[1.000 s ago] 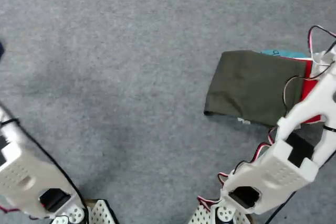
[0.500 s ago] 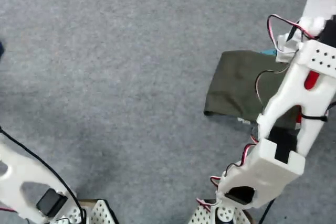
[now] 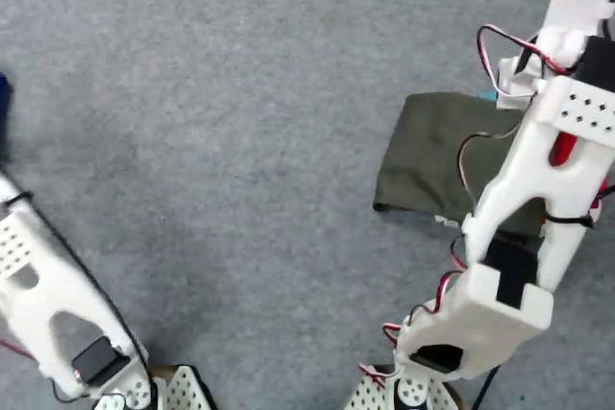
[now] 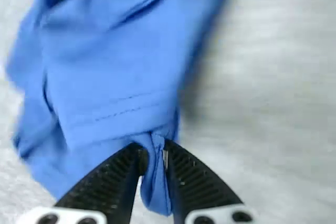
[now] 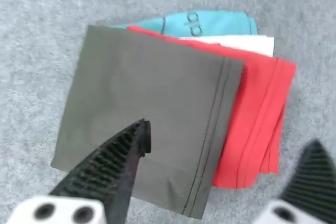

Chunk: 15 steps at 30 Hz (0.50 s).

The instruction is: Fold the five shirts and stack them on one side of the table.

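My left gripper (image 4: 154, 156) is shut on a fold of the blue shirt (image 4: 115, 51), which hangs bunched in front of it over the grey table. A sliver of that blue shirt (image 3: 3, 108) shows at the table's left edge. On the right side lies a stack of folded shirts, with the olive shirt (image 5: 152, 108) on top. Under it are a red shirt (image 5: 257, 114), a white shirt (image 5: 247, 43) and a teal shirt (image 5: 205, 23). My right gripper (image 5: 226, 150) hangs open above this stack, holding nothing. The right arm (image 3: 538, 170) covers part of the olive shirt (image 3: 432, 156).
The grey felt table (image 3: 240, 122) stretches bare between the two arms. The left arm (image 3: 48, 304) stands at the near left corner. The table's far edge runs along the top, with furniture behind it.
The right arm has swung left and a little away over the stack. The left arm has shifted at the near left, and blue cloth now shows at the left edge.
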### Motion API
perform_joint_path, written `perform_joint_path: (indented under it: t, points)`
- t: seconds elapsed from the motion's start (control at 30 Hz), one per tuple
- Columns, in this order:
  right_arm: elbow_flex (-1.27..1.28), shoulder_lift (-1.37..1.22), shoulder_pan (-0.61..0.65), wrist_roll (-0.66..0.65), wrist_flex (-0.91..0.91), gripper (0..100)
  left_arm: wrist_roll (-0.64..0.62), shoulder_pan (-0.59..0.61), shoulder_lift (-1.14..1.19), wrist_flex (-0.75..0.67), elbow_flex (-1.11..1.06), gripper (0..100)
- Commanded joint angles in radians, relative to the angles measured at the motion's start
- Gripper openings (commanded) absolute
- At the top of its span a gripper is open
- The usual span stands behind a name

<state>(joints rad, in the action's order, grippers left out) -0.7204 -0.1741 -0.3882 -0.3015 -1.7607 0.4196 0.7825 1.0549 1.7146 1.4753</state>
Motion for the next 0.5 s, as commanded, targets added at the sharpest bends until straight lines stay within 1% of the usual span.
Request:
perform_joint_path:
  t: [0.0,0.17,0.27,0.37,0.47]
  points:
    - [-0.039,0.082,0.066,0.008,-0.006,32.9,-0.044,-0.093,-0.034,0.049,0.136,3]
    - [-0.039,0.101,0.124,0.008,-0.006,24.0,-0.068,-0.189,-0.172,0.051,0.054,3]
    - [-0.039,0.102,0.147,0.005,-0.006,14.7,-0.110,-0.255,-0.336,0.051,-0.090,3]
    - [-0.039,0.110,0.164,0.002,-0.006,7.4,-0.140,-0.352,-0.582,0.051,-0.349,3]
    - [-0.039,0.110,0.170,0.002,-0.006,5.2,-0.164,-0.499,-0.878,0.049,-0.694,3]
